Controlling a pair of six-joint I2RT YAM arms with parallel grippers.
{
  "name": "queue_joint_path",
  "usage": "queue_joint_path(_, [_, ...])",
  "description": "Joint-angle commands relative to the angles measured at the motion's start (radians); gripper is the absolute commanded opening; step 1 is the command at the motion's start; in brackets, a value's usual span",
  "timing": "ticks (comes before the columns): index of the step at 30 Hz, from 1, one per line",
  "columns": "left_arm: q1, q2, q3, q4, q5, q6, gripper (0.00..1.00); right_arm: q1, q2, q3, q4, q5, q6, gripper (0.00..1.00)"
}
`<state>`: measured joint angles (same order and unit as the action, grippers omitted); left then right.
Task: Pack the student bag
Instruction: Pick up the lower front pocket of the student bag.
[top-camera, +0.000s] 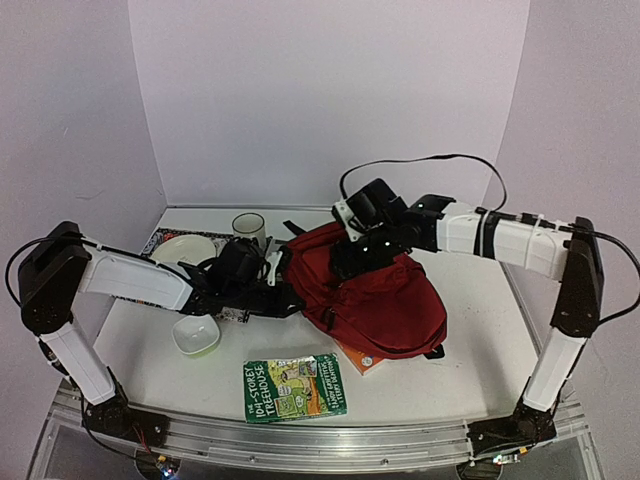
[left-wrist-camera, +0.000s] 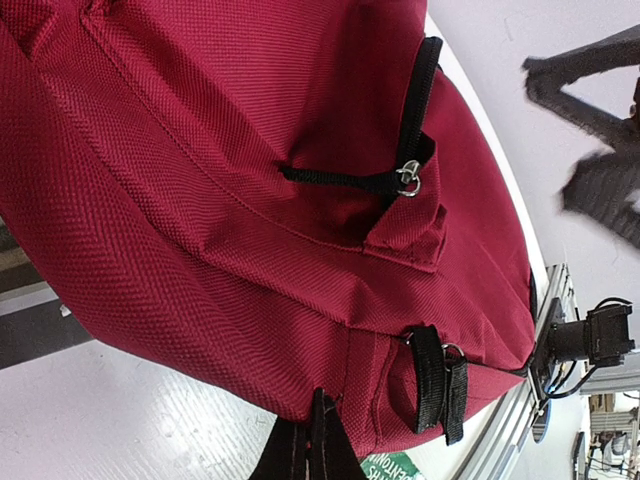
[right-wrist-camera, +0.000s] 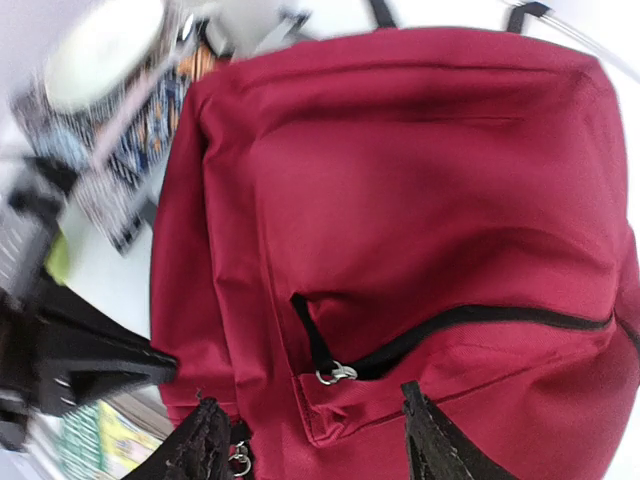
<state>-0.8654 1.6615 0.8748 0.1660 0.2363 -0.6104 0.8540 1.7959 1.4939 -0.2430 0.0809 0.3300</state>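
fabric of the student bag (top-camera: 385, 300) sits pinched by the left gripper (left-wrist-camera: 315, 440) as anchor; right gripper (right-wrist-camera: 315, 440) hovers parted over its zipper pull (right-wrist-camera: 337, 374).

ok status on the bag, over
Left end effector shut on bag edge. Right end effector open over front zipper. Orange book partly under bag.

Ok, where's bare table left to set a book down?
Bare table right of the backpack, out to the right arm, and the near-right corner beside the green book. The left side is crowded: plate, cup, bowl, with the left arm stretched over them.
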Motion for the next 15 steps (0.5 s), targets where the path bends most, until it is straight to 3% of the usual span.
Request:
queue_joint_path(1, [-0.005,-0.040,-0.019,0.078,0.035,-0.014,0.00,0.038,0.138,0.157,-0.245,0.092,-0.233,0.57])
queue_joint_path(15, [-0.004,-0.061,-0.049,0.129,0.032,-0.014,0.00,0.075,0.376,0.454,-0.444,0.124,-0.389,0.37])
